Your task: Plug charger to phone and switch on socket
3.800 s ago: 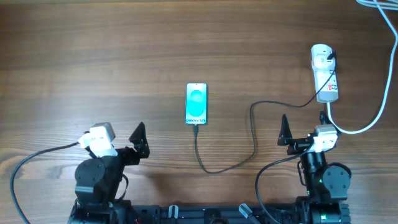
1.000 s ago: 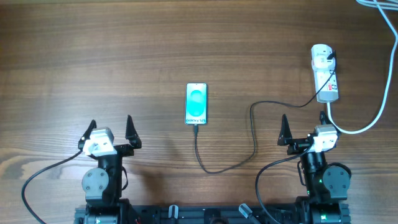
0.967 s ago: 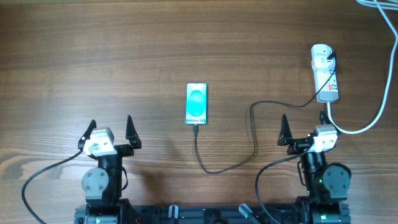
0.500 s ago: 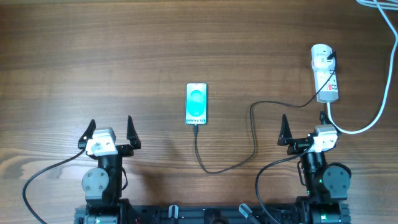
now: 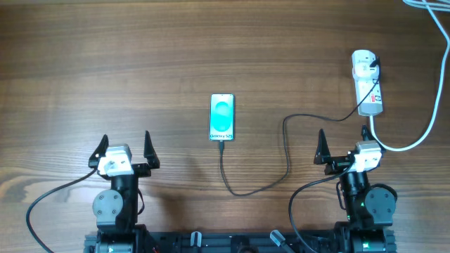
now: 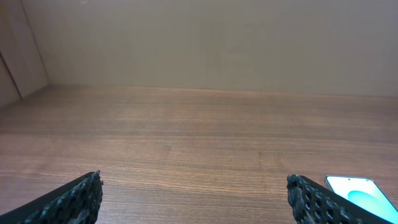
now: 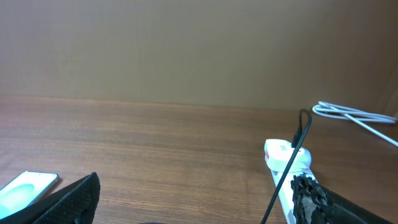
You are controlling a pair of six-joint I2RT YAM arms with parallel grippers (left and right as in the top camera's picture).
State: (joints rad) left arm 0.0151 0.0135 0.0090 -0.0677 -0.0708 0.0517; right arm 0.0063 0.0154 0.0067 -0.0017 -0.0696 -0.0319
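Note:
The phone point(image 5: 222, 117) lies mid-table with its cyan-and-white screen lit; it also shows in the left wrist view point(image 6: 362, 193) and the right wrist view point(image 7: 25, 187). The charger's thin black cable point(image 5: 285, 151) runs from the phone's lower edge, where its tip sits, in a loop to the white socket strip point(image 5: 367, 83) at the far right; its plug sits in the strip. The strip shows in the right wrist view point(image 7: 286, 158). My left gripper point(image 5: 125, 147) is open and empty, left of the phone. My right gripper point(image 5: 344, 144) is open and empty, just below the strip.
A thicker white cord point(image 5: 429, 105) runs from the strip's lower end round to the table's far right corner. It also shows in the right wrist view point(image 7: 354, 116). A plain wall stands behind the table.
The left arm has turned from angled right to facing straight ahead, its fingers still spread apart. Over the last half second nothing has moved. The right arm has stayed still.

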